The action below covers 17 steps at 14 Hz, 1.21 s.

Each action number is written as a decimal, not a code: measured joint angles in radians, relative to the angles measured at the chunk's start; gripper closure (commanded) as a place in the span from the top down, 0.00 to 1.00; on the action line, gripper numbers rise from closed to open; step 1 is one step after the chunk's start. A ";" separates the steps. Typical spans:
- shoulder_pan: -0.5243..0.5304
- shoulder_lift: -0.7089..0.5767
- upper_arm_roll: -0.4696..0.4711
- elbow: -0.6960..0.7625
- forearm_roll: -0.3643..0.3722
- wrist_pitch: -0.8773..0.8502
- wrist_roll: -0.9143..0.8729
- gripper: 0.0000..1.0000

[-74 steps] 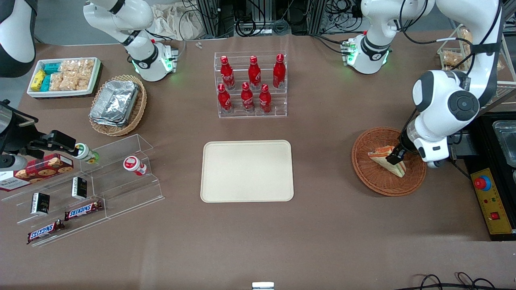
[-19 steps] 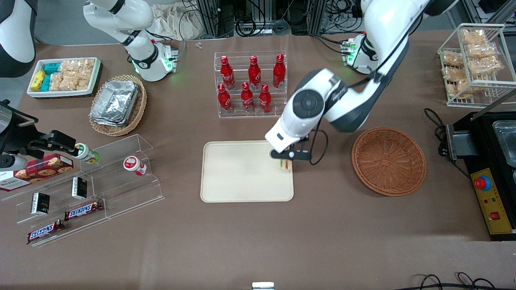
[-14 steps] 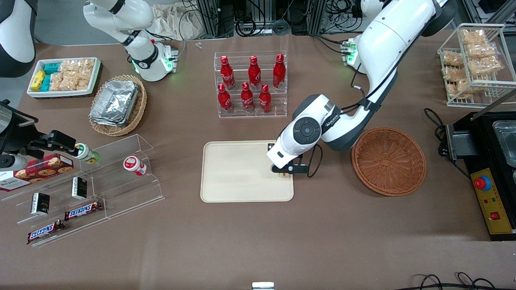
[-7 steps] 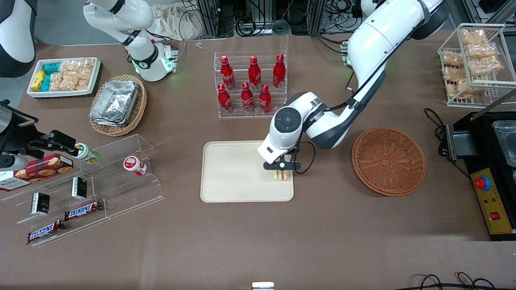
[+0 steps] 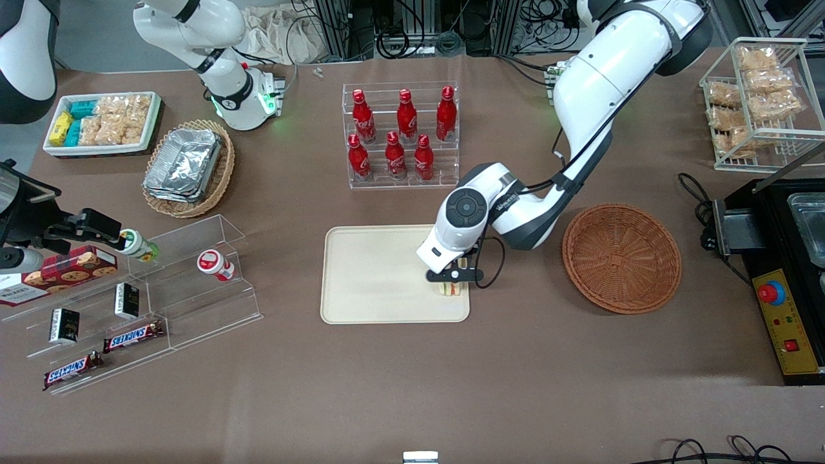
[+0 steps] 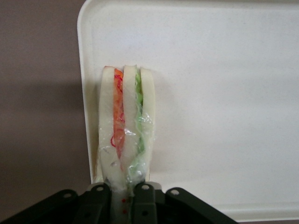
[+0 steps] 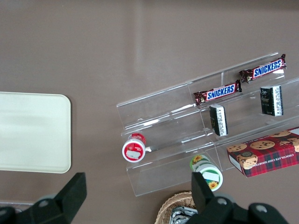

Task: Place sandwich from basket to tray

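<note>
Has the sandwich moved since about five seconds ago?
Yes. The sandwich left the basket and is now over the tray, near its corner closest to the basket, held in the claw.

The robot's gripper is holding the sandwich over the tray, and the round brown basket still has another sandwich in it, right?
Not quite. The basket is empty, as the front view shows. The rest is right: the gripper holds the sandwich over the tray, near its edge.
</note>
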 measured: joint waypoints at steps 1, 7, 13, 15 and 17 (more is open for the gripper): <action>0.000 0.001 0.000 0.000 0.000 0.001 0.000 1.00; 0.005 -0.026 0.000 0.031 0.000 -0.030 0.000 1.00; 0.080 -0.203 -0.001 0.060 0.000 -0.169 -0.004 1.00; 0.111 -0.290 -0.002 0.063 0.000 -0.275 -0.003 1.00; 0.134 -0.386 -0.003 0.064 -0.012 -0.389 0.013 1.00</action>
